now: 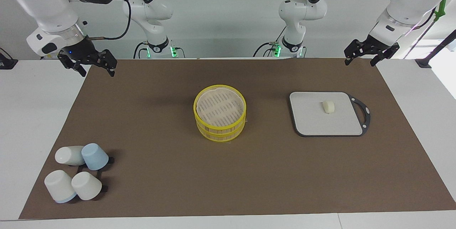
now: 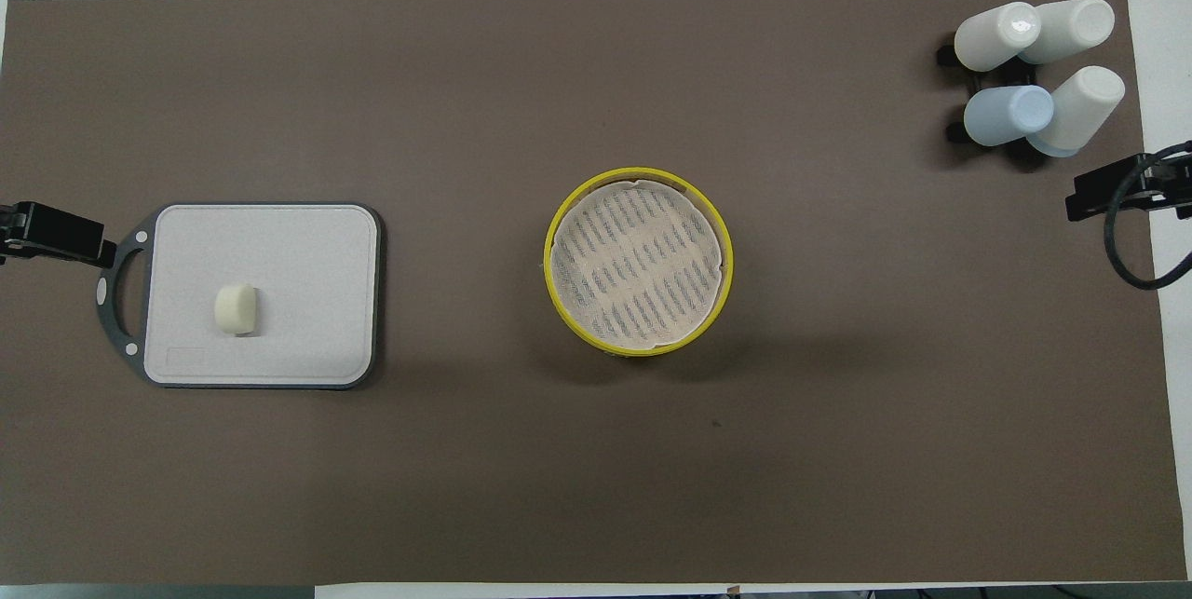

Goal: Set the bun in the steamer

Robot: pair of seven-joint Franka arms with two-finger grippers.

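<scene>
— Paper, is it, covering the table (image 1: 21, 122)?

— Brown paper mat (image 1: 249, 172), lying flat over a white table, with white tabletop showing past both of its short edges. A pale wall is standing along the robots' edge, and both arm bases are glowing green there.

— How is the bun (image 1: 328, 107) looking?

— It is sitting as a small cream-white rounded lump near the middle of the grey cutting board (image 1: 310, 122), toward the left arm's end of the mat. The board's black handle is pointing at that short edge.

— And the steamer (image 1: 219, 112)?

— It is standing at the centre of the mat, two yellow-rimmed tiers stacked, lid off, a pale liner lying over the slatted floor. Nothing is lying in it.

— Grippers?

— Both are waiting. The left gripper (image 1: 363, 57) is hanging over the middle of the mat's short edge by the board, fingers spread apart and holding nothing. The right gripper (image 1: 93, 66) is hanging over the middle of the short edge at the right arm's end, likewise spread and holding nothing.

— Room to move?

— Bare mat is lying between board and steamer, and all around the steamer. Four cups (image 1: 76, 177), three white and one blue, are resting tipped on a black rack at the corner farthest from the robots, at the right arm's end.
</scene>
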